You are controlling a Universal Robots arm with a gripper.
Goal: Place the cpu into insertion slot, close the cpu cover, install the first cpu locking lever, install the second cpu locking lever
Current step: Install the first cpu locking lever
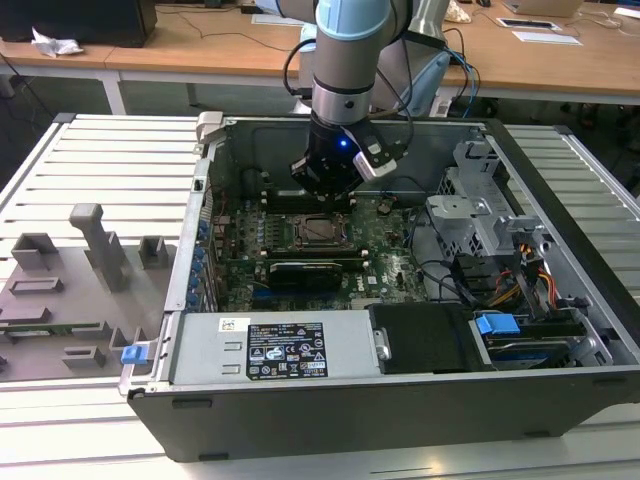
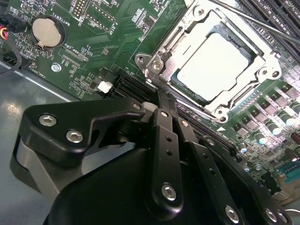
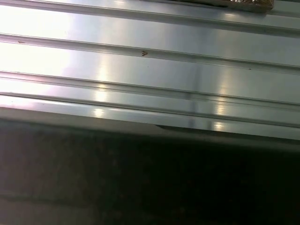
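In the second wrist view the cpu point(image 2: 213, 63) lies flat in the insertion slot point(image 2: 256, 59), its silvery face showing through the window of the cpu cover point(image 2: 161, 49). The silver cover frame is down over it. A thin lever rod point(image 2: 253, 21) runs along the cover's far side. My gripper point(image 2: 165, 97) is shut with nothing between its black fingers point(image 2: 161, 136), and its tips are just off a corner of the cover. In the exterior view the gripper point(image 1: 323, 198) hangs inside the open computer case just behind the cpu point(image 1: 322, 231).
The case walls point(image 1: 200, 250) ring the motherboard point(image 1: 240, 245). A long black card point(image 1: 305, 272), the power supply point(image 1: 285, 345), a drive cage point(image 1: 480, 215) and cables crowd the socket. A coin battery point(image 2: 47, 32) sits nearby. A grey fixture point(image 1: 60, 290) lies on the ribbed table point(image 3: 140, 70).
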